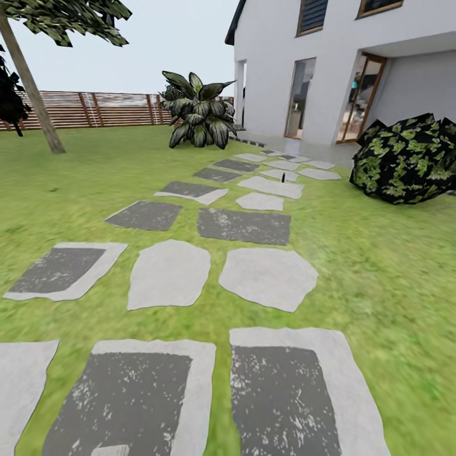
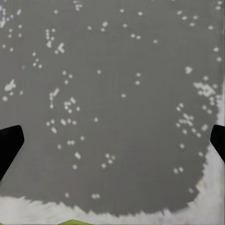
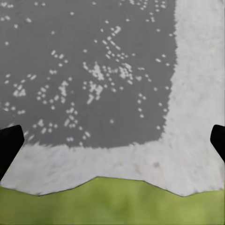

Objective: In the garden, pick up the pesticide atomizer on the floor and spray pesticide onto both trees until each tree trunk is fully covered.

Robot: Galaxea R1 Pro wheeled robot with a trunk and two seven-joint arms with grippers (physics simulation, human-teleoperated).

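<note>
One small dark upright object, possibly the atomizer, stands on the lawn among the paving slabs, far ahead of both grippers. Left gripper and right gripper hover over grey slabs, fingers spread wide. One leaning tree trunk rises by the fence.

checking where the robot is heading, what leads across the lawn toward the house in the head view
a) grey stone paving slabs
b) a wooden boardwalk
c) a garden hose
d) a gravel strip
a: flat grey stone paving slabs lie spaced out on the green lawn, running in a path up to the white house.
</note>
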